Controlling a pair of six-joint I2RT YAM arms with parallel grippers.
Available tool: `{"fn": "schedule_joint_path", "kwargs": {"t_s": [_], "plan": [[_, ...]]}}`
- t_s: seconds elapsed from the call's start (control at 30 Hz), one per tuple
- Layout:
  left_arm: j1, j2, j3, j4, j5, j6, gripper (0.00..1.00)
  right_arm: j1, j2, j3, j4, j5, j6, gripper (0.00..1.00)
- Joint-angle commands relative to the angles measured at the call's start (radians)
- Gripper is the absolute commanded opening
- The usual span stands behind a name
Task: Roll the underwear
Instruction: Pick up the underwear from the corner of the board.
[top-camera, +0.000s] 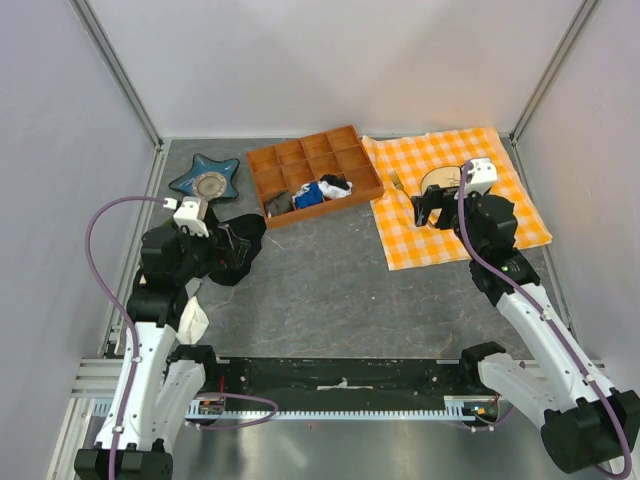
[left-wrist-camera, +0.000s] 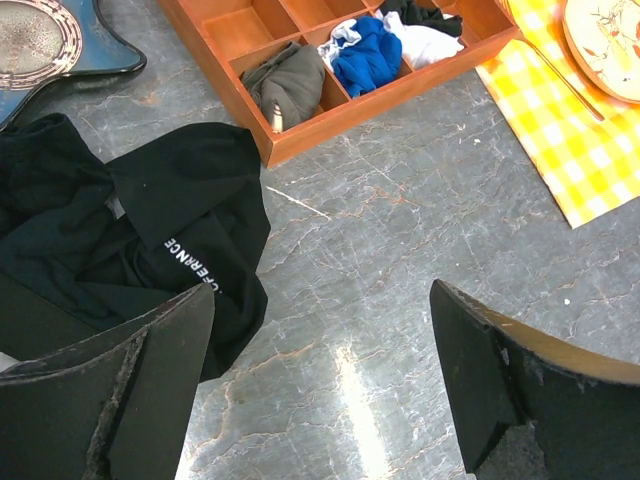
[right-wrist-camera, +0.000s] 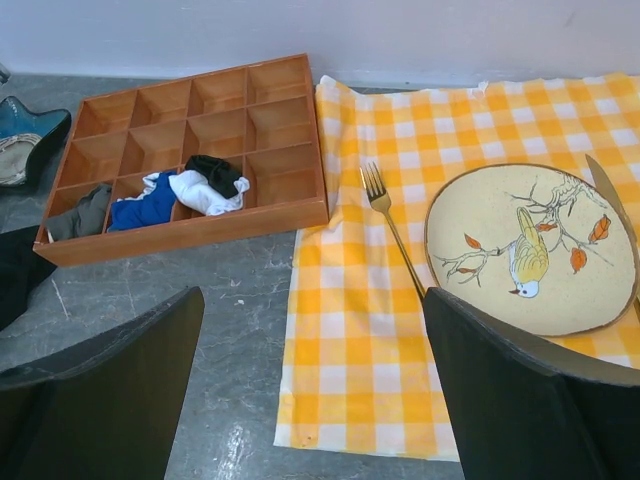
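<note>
The underwear (top-camera: 238, 240) is a crumpled black heap with white lettering on the grey table, left of centre, just in front of the orange tray's (top-camera: 262, 160) near left corner. In the left wrist view the underwear (left-wrist-camera: 150, 215) fills the left side and runs under the left finger. My left gripper (left-wrist-camera: 322, 292) is open, with bare table between its fingers, and hangs at the heap's right edge (top-camera: 224, 252). My right gripper (right-wrist-camera: 312, 295) is open and empty over the near left part of the checkered cloth (top-camera: 430, 208). A black edge of the underwear (right-wrist-camera: 14, 272) shows at far left there.
The orange tray (right-wrist-camera: 200, 232) holds olive (left-wrist-camera: 290, 85), blue (left-wrist-camera: 368, 50), white and small black cloths in its front compartments. A blue star-shaped dish (top-camera: 207, 180) sits at back left. On the orange-checked cloth (top-camera: 400, 250) lie a bird-painted plate (right-wrist-camera: 530, 245) and a fork (right-wrist-camera: 388, 215).
</note>
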Motion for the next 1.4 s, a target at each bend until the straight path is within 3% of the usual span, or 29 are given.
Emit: {"fn": "schedule_joint_path", "kwargs": {"t_s": [0.0,0.13,0.37,0.47,0.6,0.67,0.9,1.1,1.23,1.37], "plan": [[-0.001,0.002,0.000,0.040,0.004,-0.022,0.95,-0.005,-0.001,-0.001,0.034,-0.014,0.016,0.98],[0.018,0.071,0.024,0.043,0.022,-0.049,0.96,-0.005,-0.007,-0.014,0.031,-0.112,-0.038,0.98],[0.229,0.269,0.070,0.110,0.121,-0.144,0.97,-0.004,-0.001,-0.042,-0.053,-0.454,-0.307,0.98],[0.258,0.373,0.116,0.112,0.055,-0.183,0.98,-0.004,0.020,-0.024,-0.100,-0.519,-0.363,0.98],[0.260,0.573,0.245,0.040,-0.172,-0.216,0.96,0.002,0.049,-0.010,-0.131,-0.525,-0.372,0.98],[0.260,0.703,0.346,-0.009,-0.241,-0.195,0.91,0.010,0.065,-0.002,-0.139,-0.516,-0.372,0.98],[0.256,0.947,0.540,-0.103,-0.219,-0.040,0.70,0.054,0.080,0.013,-0.165,-0.488,-0.395,0.98],[0.194,1.041,0.615,-0.130,-0.235,0.073,0.67,0.102,0.103,0.024,-0.182,-0.465,-0.414,0.98],[0.105,1.131,0.704,-0.176,-0.378,0.119,0.65,0.111,0.117,0.024,-0.185,-0.470,-0.417,0.98],[0.087,1.184,0.751,-0.227,-0.465,0.132,0.44,0.111,0.122,0.025,-0.188,-0.473,-0.417,0.98]]}}
